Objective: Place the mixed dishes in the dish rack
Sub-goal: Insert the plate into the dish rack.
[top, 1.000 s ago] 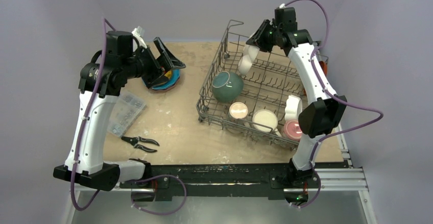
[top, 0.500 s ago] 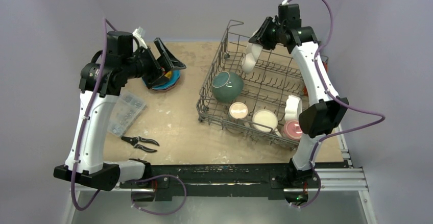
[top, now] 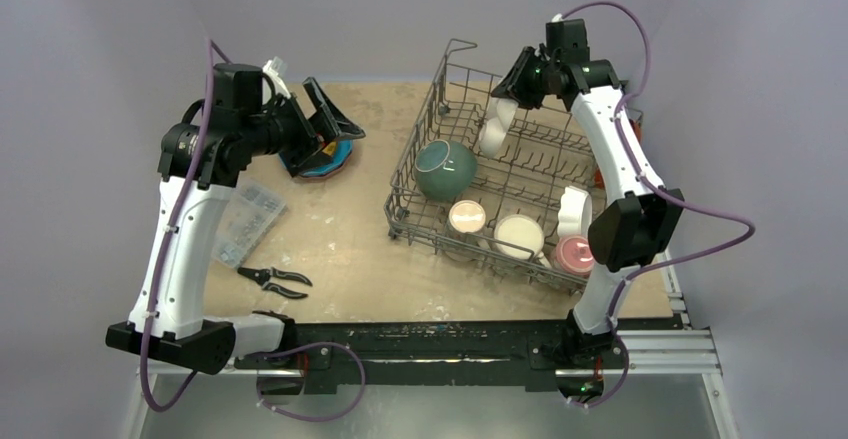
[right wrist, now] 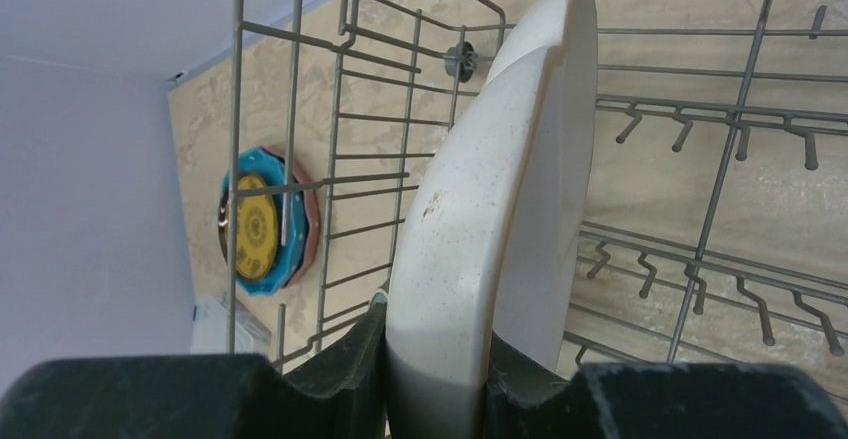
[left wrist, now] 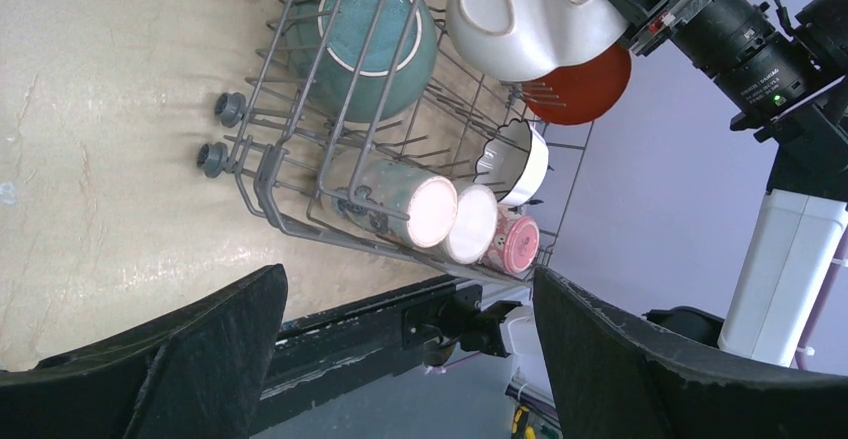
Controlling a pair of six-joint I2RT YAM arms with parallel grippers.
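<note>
**White plate hanging clamped in the rack's far-left corner**

The right gripper [right wrist: 437, 384] is clenching the rim of the white divided plate [right wrist: 520, 159]. It is holding the plate edge-on and nearly upright in the far-left part of the dish rack [top: 400, 202]. Whether the plate's lower edge is touching the tines I cannot tell.

The rack's tall left wall is rising just beside the plate. The teal bowl [top: 445, 170] is lying on its side just near of the plate, against that same wall. Along the rack's near side three mugs [top: 518, 235] are lying in a row, with the small white bowl [top: 574, 209] standing on edge just behind the rightmost one. An orange plate [left wrist: 590, 89] is showing behind the white one toward the rack's right side, and from above the right arm is hiding most of it. Rows of tines in the middle and far right of the rack are standing free.

The left gripper [top: 328, 127] is hanging with its jaws spread wide and nothing between them. It is pointing toward the rack, above the stack of plates [top: 322, 164] at the far left of the table [top: 350, 249]. Bare tabletop is lying between that stack and the rack. Nearer, by the left arm, a clear box [top: 245, 217] and pliers [top: 272, 278] are lying well apart from the rack.
</note>
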